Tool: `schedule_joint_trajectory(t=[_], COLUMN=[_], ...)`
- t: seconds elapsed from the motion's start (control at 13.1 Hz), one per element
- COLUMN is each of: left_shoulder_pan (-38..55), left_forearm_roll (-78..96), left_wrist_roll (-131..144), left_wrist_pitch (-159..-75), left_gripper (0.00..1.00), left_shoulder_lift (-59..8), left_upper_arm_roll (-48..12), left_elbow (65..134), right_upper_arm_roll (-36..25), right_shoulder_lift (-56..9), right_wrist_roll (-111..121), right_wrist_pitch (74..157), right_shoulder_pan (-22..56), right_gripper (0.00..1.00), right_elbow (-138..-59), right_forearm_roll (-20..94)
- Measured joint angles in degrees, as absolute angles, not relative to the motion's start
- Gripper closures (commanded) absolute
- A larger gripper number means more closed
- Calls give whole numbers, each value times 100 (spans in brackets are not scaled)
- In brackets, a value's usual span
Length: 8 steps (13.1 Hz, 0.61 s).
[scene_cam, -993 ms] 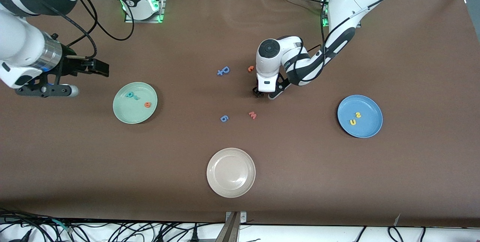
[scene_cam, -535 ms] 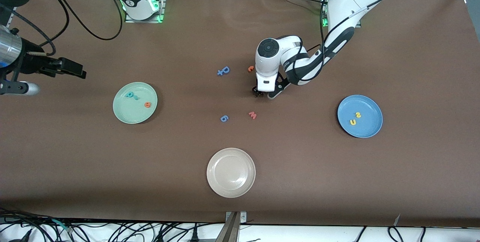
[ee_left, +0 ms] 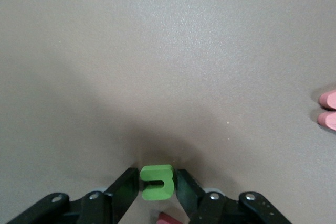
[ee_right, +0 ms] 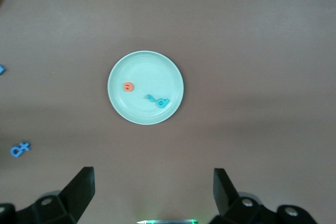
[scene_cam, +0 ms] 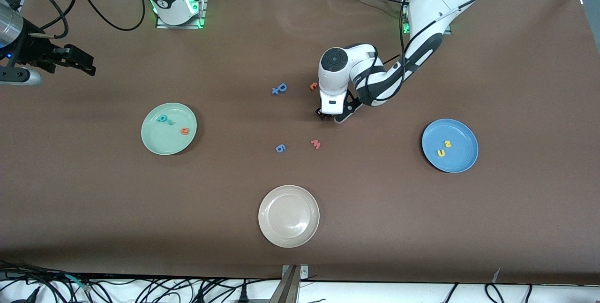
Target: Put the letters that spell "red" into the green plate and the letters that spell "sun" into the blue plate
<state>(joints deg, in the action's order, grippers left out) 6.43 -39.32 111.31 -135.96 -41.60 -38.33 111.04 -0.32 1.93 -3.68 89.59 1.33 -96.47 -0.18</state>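
The left gripper [ee_left: 156, 187] is down at the worktop [scene_cam: 422, 228], near the salmon w [scene_cam: 316, 144], toward the robots from it; its fingers [ee_left: 124, 190] press on both sides of the green letter s [ee_left: 156, 182]; the blue plate [scene_cam: 461, 164], toward the left arm's end from the w, holds two yellow letters [scene_cam: 444, 148]; the green plate [scene_cam: 161, 141] holds the orange e [scene_cam: 184, 131] and teal letters [scene_cam: 164, 118]; the right gripper [ee_right: 152, 192] waits up high over that plate, fingers wide apart.

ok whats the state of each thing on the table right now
left gripper: on the table, shut on the green letter s
right gripper: open, empty, high over the green plate
green plate: holds three letters
blue plate: holds two yellow letters
cream plate: empty
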Motion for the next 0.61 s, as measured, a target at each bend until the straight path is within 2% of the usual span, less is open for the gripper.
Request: schedule_joint_trajectory(t=[0.61], left_shoulder_pan=[641], left_forearm_roll=[-3931], left_wrist_roll=[11131], left_wrist_pitch=[-13575], left_gripper=[69], left_shoulder_lift=[-4158], left_upper_arm_roll=[-3835], left_elbow=[11102], right_upper_arm_roll=[-85], right_shoulder_lift=[98], right_wrist_roll=[-237], right_wrist_pitch=[9378], right_shoulder_pan=[76], right_gripper=[0], right_elbow=[-9711], right_forearm_roll=[52])
